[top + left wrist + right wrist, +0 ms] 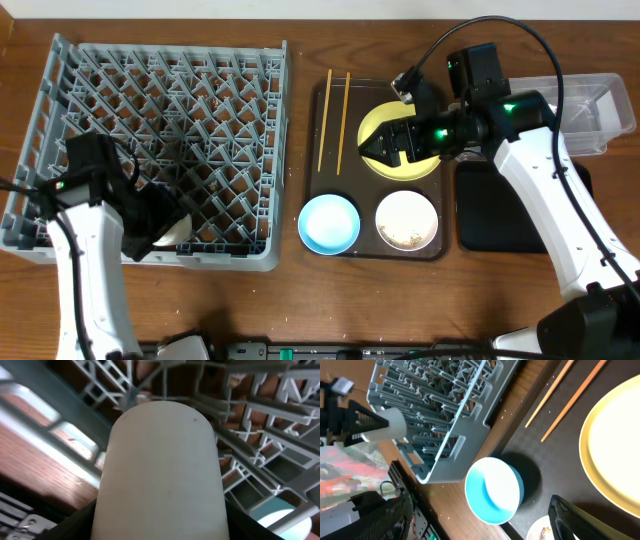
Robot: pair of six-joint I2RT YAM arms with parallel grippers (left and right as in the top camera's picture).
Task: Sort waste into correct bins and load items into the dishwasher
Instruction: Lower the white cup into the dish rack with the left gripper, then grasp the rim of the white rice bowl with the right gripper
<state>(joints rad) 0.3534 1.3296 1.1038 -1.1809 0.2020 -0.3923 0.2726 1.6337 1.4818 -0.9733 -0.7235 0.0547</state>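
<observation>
My left gripper is shut on a white cup at the front edge of the grey dish rack; the cup also shows in the right wrist view. My right gripper is open and empty, over the left side of the yellow plate. The plate, two chopsticks, the light blue bowl and the white bowl with crumbs lie on the dark brown tray. The napkin and wrapper are out of view.
The clear tub stands at the back right. The black tray lies right of the brown tray, partly under my right arm. The right wrist view shows the blue bowl beside the rack's corner.
</observation>
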